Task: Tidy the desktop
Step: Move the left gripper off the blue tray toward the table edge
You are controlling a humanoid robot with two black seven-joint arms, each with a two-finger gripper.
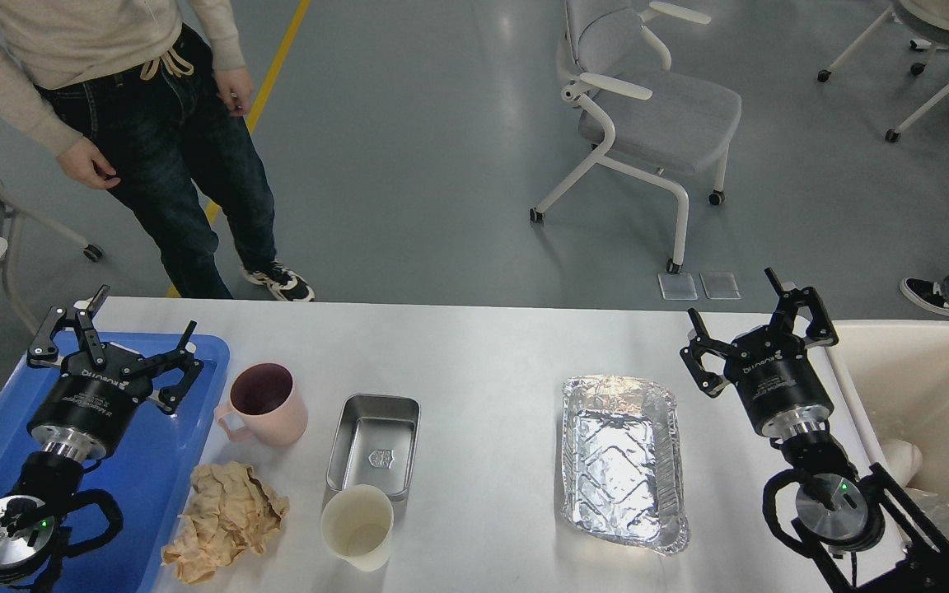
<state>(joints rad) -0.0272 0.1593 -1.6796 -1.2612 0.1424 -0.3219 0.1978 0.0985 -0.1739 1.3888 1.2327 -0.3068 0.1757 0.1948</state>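
The white tabletop (483, 346) fills the lower half of the head view, its far edge running straight across against a grey-blue floor (425, 148). Taking the steel tin (374, 445) near the tabletop's middle as the landmark: a pink mug (264, 405) stands just left of it, handle to the left; a cream paper cup (357, 527) sits touching or nearly touching its near end, though from this angle I cannot tell which; a crumpled tan paper wad (223, 520) lies to its near left. Well to the right of the tin lies an empty foil tray (623, 461).

Farther left of the tin, a blue tray (153, 461) overhangs the tabletop's left edge, and the left gripper (138, 338) hovers over it with fingers spread apart, holding nothing. Far right of the tin, beyond the foil tray, the right gripper (759, 317) is likewise spread wide and empty, beside a cream bin (919, 362) at the tabletop's right end.

Beyond the tin, across the floor, a person in dark jeans (178, 165) stands by a yellow floor line (273, 74), and a grey chair on castors (647, 115) sits farther right.
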